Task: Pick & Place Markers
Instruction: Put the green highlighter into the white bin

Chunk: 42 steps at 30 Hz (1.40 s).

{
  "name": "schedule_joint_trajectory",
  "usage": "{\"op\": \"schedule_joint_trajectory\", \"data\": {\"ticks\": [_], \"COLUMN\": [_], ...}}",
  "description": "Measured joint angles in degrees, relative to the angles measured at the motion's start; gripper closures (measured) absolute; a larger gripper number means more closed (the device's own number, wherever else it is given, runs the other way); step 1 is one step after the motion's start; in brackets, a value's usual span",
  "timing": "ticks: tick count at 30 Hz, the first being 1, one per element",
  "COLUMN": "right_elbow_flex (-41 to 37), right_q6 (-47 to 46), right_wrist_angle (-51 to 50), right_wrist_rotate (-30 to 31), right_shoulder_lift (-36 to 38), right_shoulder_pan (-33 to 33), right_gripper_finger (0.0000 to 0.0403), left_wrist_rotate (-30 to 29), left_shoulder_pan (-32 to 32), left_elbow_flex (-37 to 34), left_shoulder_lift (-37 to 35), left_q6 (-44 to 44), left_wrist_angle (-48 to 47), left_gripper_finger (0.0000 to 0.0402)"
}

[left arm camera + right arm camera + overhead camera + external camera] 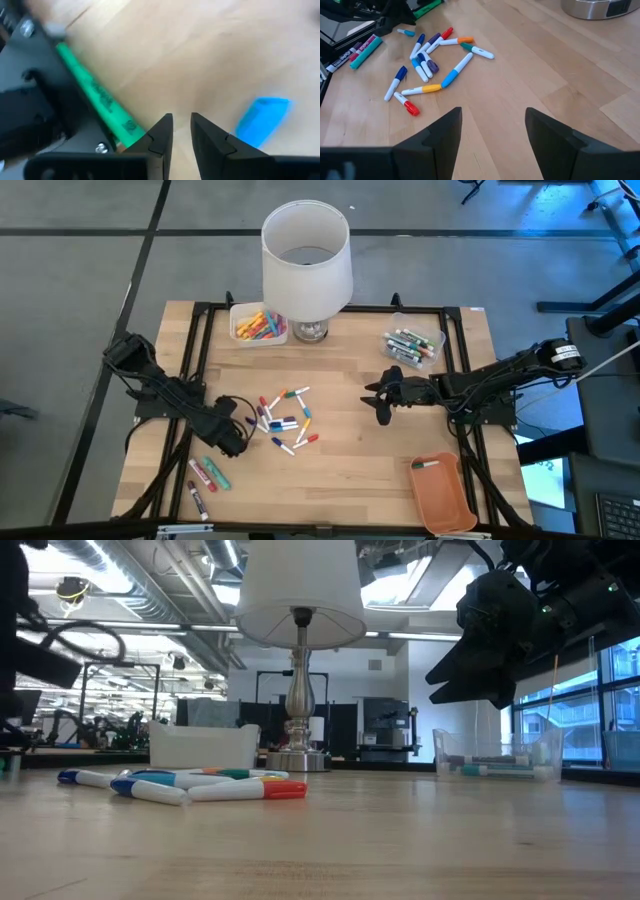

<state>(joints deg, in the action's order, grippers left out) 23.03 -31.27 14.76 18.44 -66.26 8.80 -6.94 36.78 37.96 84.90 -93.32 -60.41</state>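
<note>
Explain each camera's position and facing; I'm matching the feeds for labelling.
High view: overhead, straight down on the table, both arms.
Low view: table height, level across loose markers toward the lamp; one arm hangs above.
Left wrist view: on the left arm, close to the wood, past narrowly parted fingers.
Right wrist view: on the right arm, past open fingers.
High, low and right wrist share the markers.

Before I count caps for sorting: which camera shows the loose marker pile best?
The right wrist view: the marker pile lies spread out, each cap colour separate. The high view shows the whole pile but small. The low view sees it edge-on, markers overlapping. The left wrist view shows only a green marker and something blue.
</note>
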Motion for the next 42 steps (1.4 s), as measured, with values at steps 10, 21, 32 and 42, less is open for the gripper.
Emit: {"op": "schedule_joint_trajectory", "data": {"ticks": [10,21,32,42], "right_elbow_flex": [0.00,0.00,0.00,0.00], "right_q6": [0.02,0.01,0.01,0.02], "right_wrist_angle": [0.00,0.20,0.20,0.20], "right_wrist_rotate": [0.00,0.00,0.00,0.00], "right_shoulder_lift": [0.00,0.00,0.00,0.00], "right_shoulder_pan": [0.00,0.00,0.00,0.00], "right_gripper_finger": [0.0186,0.0186,0.0186,0.0186], "left_wrist_rotate": [9.78,8.10,8.82,10.56], "left_shoulder_pan": [1.99,2.25,2.25,2.25], "left_elbow_flex": [4.55,2.81,2.81,2.81], "left_shoulder_lift": [-0.09,-0.07,-0.04,5.19], "left_q6": [4.55,1.36,-2.52,-3.34], "left_wrist_angle": [-13.00,-11.59,-10.60,-10.02], "left_gripper_finger": [0.0385,0.0397,0.0399,0.0399]}}
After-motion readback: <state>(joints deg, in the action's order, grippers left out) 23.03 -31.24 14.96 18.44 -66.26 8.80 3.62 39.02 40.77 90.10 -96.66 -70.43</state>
